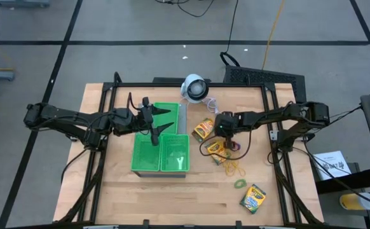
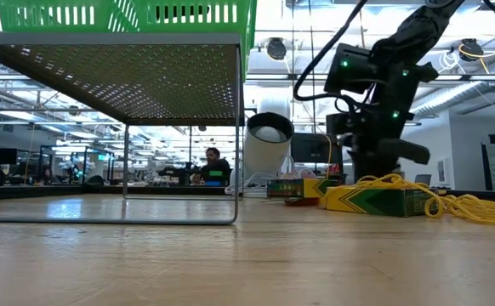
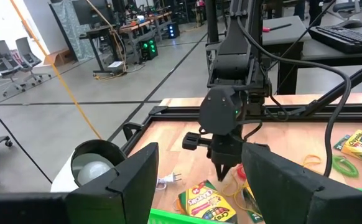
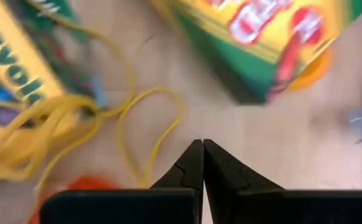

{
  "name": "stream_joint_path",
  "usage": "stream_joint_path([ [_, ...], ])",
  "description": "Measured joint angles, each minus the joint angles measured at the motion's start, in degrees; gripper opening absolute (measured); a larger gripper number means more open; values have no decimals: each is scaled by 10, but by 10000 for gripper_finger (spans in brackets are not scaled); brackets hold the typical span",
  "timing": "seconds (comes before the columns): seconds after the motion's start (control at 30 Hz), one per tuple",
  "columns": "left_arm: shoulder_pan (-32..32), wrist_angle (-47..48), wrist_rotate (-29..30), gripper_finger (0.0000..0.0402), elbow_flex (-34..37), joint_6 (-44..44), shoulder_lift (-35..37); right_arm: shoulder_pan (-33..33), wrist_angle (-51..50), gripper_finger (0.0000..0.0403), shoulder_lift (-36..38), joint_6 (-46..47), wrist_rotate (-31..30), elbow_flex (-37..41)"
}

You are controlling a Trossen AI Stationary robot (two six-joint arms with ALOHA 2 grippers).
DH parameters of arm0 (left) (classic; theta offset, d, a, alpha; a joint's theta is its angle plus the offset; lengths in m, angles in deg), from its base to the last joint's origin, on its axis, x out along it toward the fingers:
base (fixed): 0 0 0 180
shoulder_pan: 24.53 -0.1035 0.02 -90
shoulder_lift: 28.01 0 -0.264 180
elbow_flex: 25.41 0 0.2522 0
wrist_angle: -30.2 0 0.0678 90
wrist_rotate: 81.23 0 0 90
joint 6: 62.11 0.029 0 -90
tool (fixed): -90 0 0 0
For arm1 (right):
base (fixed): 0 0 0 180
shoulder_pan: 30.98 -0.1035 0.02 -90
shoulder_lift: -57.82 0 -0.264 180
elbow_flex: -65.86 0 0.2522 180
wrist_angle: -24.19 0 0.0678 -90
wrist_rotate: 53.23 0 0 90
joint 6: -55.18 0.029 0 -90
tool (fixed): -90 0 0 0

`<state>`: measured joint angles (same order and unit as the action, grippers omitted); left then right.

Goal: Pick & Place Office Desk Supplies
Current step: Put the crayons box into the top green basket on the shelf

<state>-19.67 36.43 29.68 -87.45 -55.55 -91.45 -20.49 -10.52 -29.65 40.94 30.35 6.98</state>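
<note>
The right arm reaches in from the counter's right side, its wrist bent so the right gripper points straight down. Its jaws are pressed fully together and hold nothing; in the right wrist view the tips hang over bare wood between two crayon boxes. One cardboard box, glossy yellow and green, lies just beyond the jaws; a second lies just beside them, draped with thin tan-yellow rubber-band loops, one loop curling close to the closed tips without touching. A third crayon box lies well apart near the front edge, with a green rubber band near it.

The left arm stretches level from the left, its left gripper above the green plastic compartment tray, jaws spread wide and empty. A white round device sits at the counter's far edge.
</note>
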Motion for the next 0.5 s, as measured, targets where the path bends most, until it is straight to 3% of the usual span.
stream_joint_path([
  [0.17,0,0,0,241,0,0,0,-1,13,0,0,2,-96,-1],
  [0.5,0,1,0,241,0,0,0,-1,27,0,33,41,-100,-4],
])
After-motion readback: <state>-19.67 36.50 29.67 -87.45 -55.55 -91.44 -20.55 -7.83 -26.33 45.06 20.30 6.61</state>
